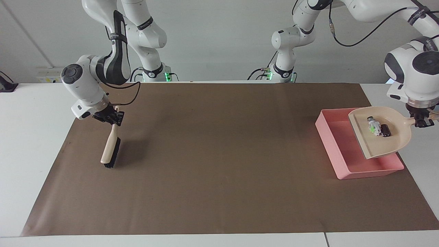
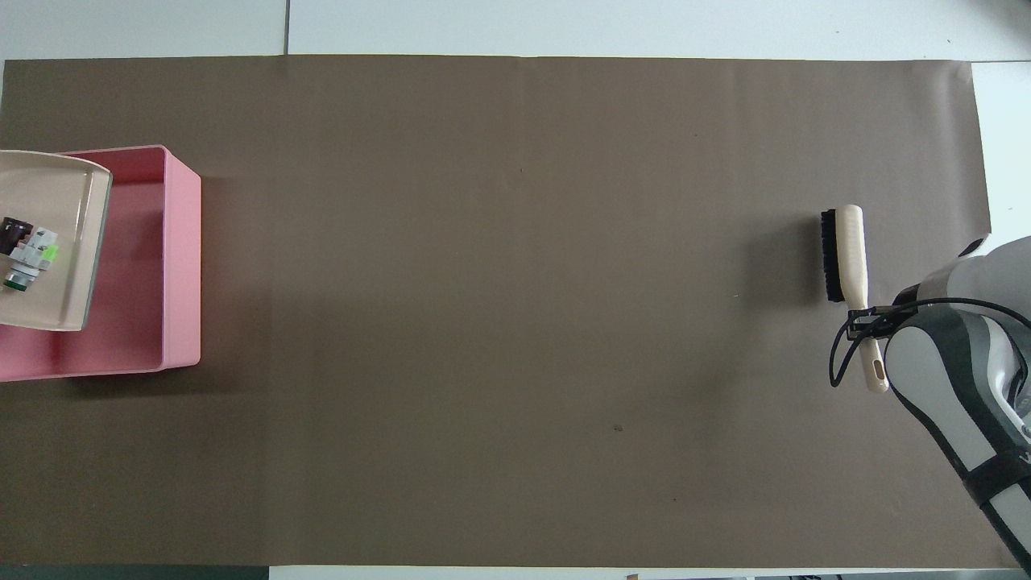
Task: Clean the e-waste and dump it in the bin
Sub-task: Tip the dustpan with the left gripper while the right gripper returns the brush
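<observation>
The left gripper (image 1: 422, 120) is closed tight on the handle of a beige dustpan (image 1: 394, 144) and holds it up in the air over the pink bin (image 1: 334, 144). The dustpan is tilted, with its open edge lower than its handle. The e-waste (image 1: 377, 128) lies inside the dustpan, so it is not in the bin yet. It is 2 small pieces that touch each other: 1 white-grey piece with a bright green mark and 1 black piece. In the overhead view the dustpan (image 2: 68, 266) covers part of the bin (image 2: 181, 258) at the left arm's end of the table, and the e-waste (image 2: 24, 250) shows in the pan. The left gripper itself is out of that view. The bin sits on a big brown mat (image 1: 219, 154) that covers most of the white table (image 1: 31, 137). The right gripper (image 1: 111, 118) is closed tight on the handle of a beige brush (image 1: 110, 151) with black bristles. The brush hangs down over the mat at the right arm's end of the table, well apart from the bin. In the overhead view the brush (image 2: 850, 258) points away from the robots, and the gripper's fingers show on its handle.
</observation>
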{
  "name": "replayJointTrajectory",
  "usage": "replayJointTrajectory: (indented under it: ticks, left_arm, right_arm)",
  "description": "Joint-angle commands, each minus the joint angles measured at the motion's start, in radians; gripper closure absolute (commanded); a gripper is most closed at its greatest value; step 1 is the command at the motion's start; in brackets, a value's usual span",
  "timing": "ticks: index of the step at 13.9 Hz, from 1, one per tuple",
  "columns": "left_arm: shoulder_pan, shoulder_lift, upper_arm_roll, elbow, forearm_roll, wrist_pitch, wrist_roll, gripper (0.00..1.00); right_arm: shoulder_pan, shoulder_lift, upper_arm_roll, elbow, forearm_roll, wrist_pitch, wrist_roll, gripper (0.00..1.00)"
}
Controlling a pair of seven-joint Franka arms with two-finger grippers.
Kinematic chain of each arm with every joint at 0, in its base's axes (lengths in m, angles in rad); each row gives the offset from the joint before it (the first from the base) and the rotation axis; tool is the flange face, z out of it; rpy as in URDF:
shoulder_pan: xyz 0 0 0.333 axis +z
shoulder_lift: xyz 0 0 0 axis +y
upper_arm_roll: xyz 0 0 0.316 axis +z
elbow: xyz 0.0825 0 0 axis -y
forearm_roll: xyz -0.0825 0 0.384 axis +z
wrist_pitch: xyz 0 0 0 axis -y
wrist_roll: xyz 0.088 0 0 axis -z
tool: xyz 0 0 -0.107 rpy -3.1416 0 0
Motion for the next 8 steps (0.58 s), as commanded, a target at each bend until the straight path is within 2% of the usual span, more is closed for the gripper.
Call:
replayJointTrajectory:
  ticks: [1, 4, 8]
  left_arm:
    - [-0.064, -0.021, 0.008, -0.062, 0.126, -0.006, -0.08, 1.0]
    - [-0.077, -0.053, 0.008, -0.134, 0.232, -0.01, -0.173, 1.0]
    - [-0.155, -0.045, 0.008, -0.089, 0.347, -0.166, -0.203, 1.0]
  right_arm:
    - [-0.014, -0.044, 0.008, -0.059, -0.023, 0.045, -0.042, 1.0]
    - [-0.012, -0.05, 0.008, -0.076, -0.027, 0.049, -0.046, 0.99]
    - [-0.019, -0.058, 0.008, -0.096, -0.032, 0.076, -0.089, 0.98]
